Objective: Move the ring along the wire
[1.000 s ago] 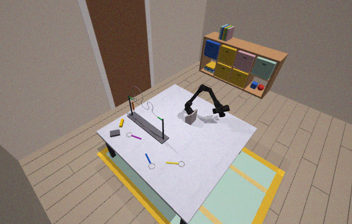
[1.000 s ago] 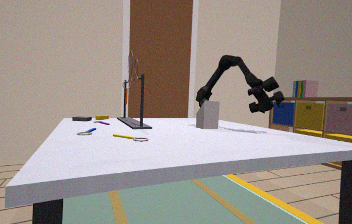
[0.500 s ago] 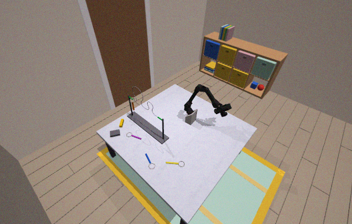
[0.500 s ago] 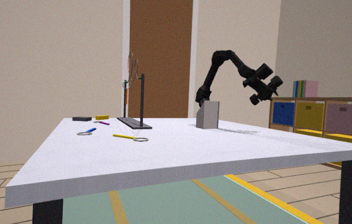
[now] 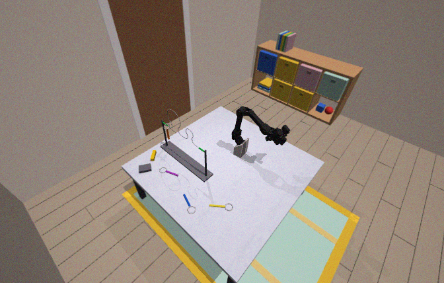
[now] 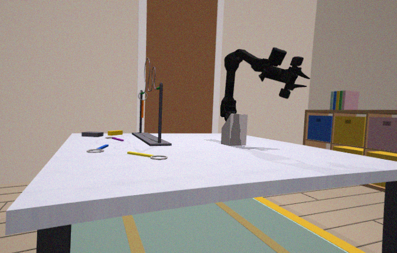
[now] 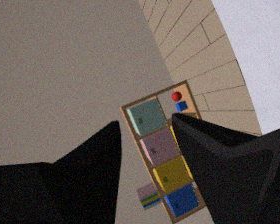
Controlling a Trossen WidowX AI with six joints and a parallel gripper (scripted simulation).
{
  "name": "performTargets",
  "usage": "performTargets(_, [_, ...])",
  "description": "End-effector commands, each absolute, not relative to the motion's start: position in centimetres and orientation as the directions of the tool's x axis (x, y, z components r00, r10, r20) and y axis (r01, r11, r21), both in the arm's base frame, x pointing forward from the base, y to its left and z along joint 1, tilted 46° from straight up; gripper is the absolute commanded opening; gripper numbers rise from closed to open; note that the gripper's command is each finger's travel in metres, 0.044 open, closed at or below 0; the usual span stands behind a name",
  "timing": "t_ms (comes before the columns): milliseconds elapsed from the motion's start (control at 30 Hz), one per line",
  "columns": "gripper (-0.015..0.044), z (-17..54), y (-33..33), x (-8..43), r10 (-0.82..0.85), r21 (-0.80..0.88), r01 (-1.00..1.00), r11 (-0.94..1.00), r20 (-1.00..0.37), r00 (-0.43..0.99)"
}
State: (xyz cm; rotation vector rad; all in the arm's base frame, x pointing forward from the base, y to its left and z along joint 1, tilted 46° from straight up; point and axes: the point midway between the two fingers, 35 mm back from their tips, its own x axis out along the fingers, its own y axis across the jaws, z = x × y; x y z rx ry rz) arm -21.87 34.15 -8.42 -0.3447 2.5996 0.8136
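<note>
Leftward, the orange-handled ring (image 5: 168, 133) (image 6: 142, 109) hangs by the far post (image 5: 164, 133) (image 6: 140, 111); rightward, the empty gripper (image 6: 307, 82) (image 7: 145, 124) gapes partly open in free air, clear of the table edge, and the shelf (image 5: 311, 56) (image 6: 363, 111) (image 7: 139, 137) holds bins.

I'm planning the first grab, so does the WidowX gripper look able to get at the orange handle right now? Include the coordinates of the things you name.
Probably not yet: the gripper (image 6: 307, 82) (image 7: 145, 124) points away from the orange handle (image 5: 168, 134) (image 6: 142, 109). It would likely have to swing round first, minding the near post (image 5: 205, 163) (image 6: 160, 113).
</note>
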Motion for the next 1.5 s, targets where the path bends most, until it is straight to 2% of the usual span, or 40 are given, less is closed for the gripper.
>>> performTargets(0, [0.0160,-6.6,37.1,-19.6,-0.012,0.598,-0.319,0.735,-0.459,-0.888])
performTargets(367, [0.0160,-0.4,43.7,-11.5,0.281,0.809,-0.321,0.492,-0.497,-0.821])
performTargets(700, [0.0160,5.8,47.3,-2.7,0.533,0.867,-0.423,0.266,-0.497,-0.685])
performTargets(1067, [0.0160,13.3,48.0,7.3,0.758,0.785,-0.611,0.099,-0.457,-0.465])
performTargets(1467, [0.0160,21.9,45.1,17.6,0.916,0.557,-0.827,0.074,-0.366,-0.164])
